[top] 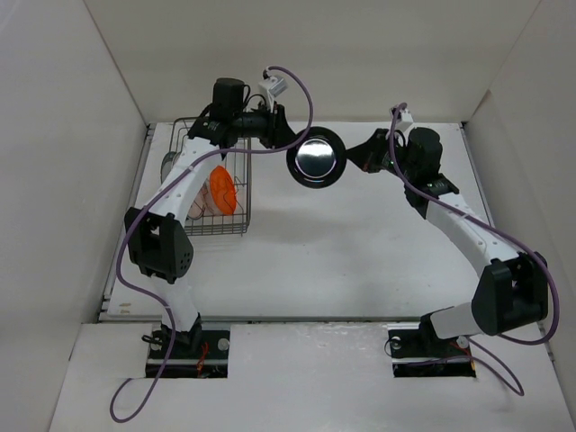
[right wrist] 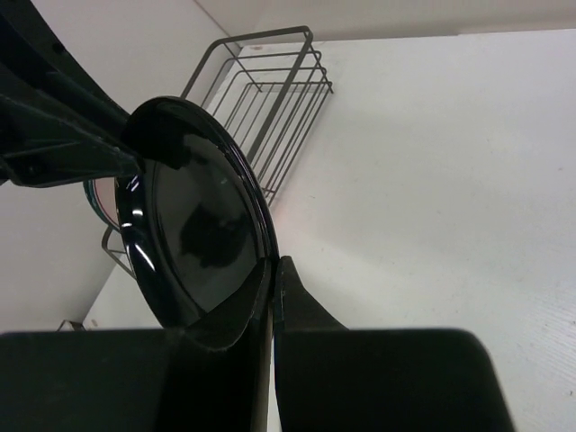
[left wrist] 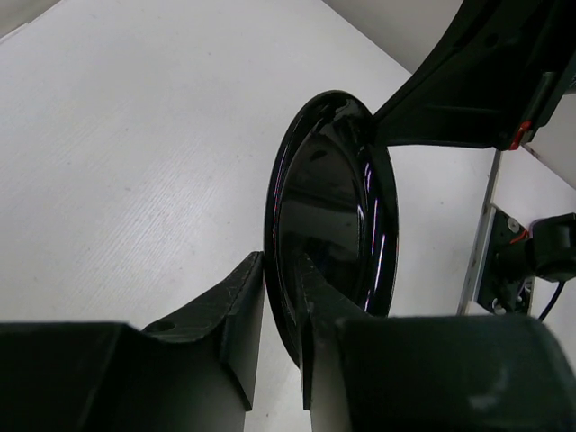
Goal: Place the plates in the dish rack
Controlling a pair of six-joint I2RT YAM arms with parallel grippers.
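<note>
Top external view: black plate [top: 317, 157] held clear of the table [top: 360, 261], just right of the dish rack [top: 236, 227]. Left tool [top: 290, 148] is closing on the plate's left rim and right tool [top: 349, 155] is clamped on its right rim; both wrist views confirm this. Orange plate [top: 224, 191] already stands in the rack, with a pale plate [top: 200, 205] beside it. Judged progress: partway. The black plate remains to be racked, and the other plates in view are already in the rack.
</note>
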